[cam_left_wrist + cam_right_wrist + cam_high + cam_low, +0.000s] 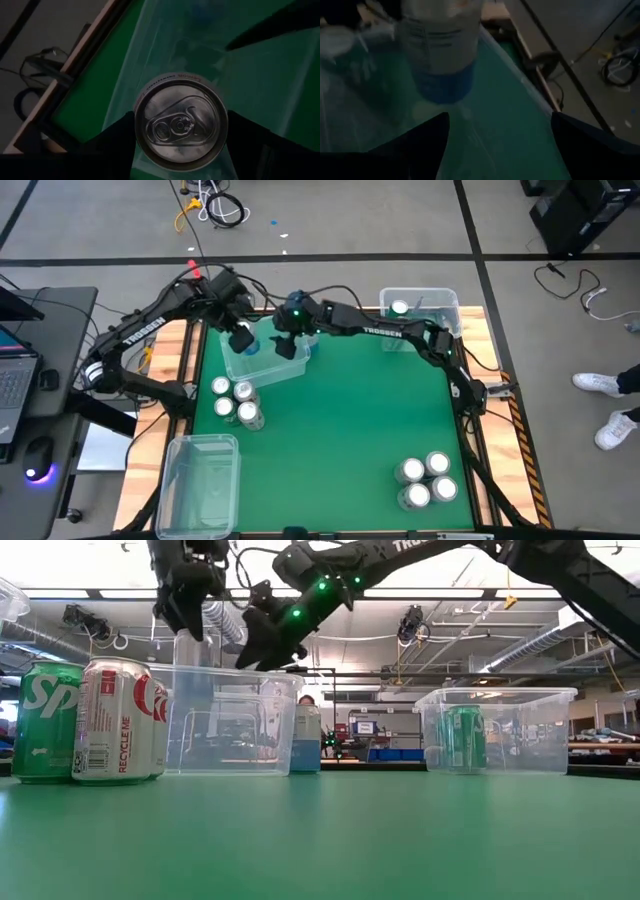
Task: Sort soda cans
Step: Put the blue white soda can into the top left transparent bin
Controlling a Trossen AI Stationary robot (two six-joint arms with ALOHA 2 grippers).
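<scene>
My left gripper is shut on a white-and-blue soda can and keeps it above the clear bin at the table's far left. From the right wrist, the same can shows hanging over the bin's floor. My right gripper stands open just right of it, above the same bin, with nothing between its fingers. Another white-and-blue can stands upright at that bin's right end. Several cans stand in a cluster near the bin, green and white ones among them. My left gripper pinches the can between its two fingers, one on each side of the can's wall just under the top rim. The fingers come from above, slanting down. The can hangs upright, lifted clear, about level with the bin's rim.
A second clear bin at the far right holds a green can. A third clear bin sits at the near left edge. Several cans stand at the near right. The green mat's middle is free. A person's shoes show beyond the right edge.
</scene>
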